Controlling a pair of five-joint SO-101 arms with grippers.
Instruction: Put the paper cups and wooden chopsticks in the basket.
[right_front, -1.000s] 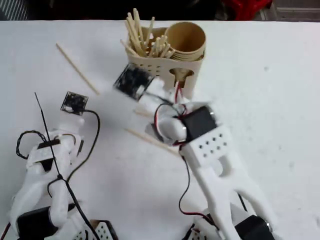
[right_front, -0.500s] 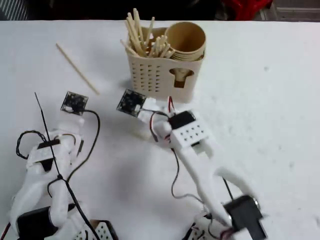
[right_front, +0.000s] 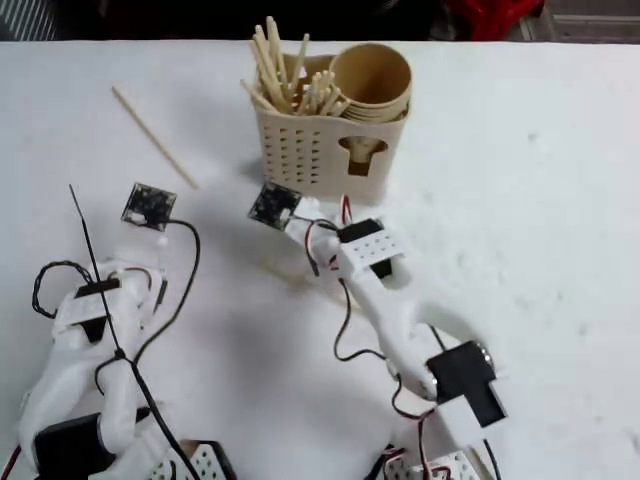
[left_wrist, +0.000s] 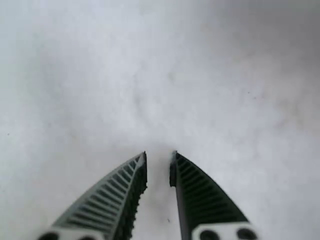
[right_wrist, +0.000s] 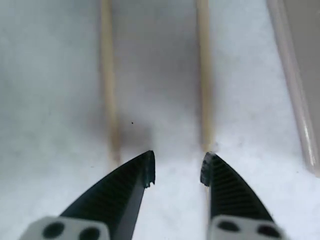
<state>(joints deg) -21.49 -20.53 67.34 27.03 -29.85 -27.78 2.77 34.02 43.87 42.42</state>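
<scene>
Our right end effector (right_wrist: 177, 167) stands spread, with nothing between its fingers, low over the bench (right_wrist: 55, 100). Two wooden chopsticks lie flat and side by side ahead of it, running away from the fingertips. The first chopstick (right_wrist: 202, 75) ends right at the tip of one finger. The second chopstick (right_wrist: 107, 75) passes just outside the other finger and slips behind it, so we cannot see its near end. Neither lies in the gap between the fingers. Beyond the first chopstick, on the side away from the gap, a slanting edge of the basket (right_wrist: 295, 85) is cut off by the frame.

From above, the basket (right_front: 325, 150) sits just ahead of the right arm (right_front: 372, 262). It holds the stacked paper cups (right_front: 372, 75) and a bundle of chopsticks (right_front: 285, 70) standing on end. The arm covers its own fingers and one of the two chopsticks.

Our left end effector (left_wrist: 159, 156) is parted by a narrow gap and grips nothing, with bare bench under it. A loose chopstick (right_front: 155, 137) lies well ahead of it, apart from both arms.
</scene>
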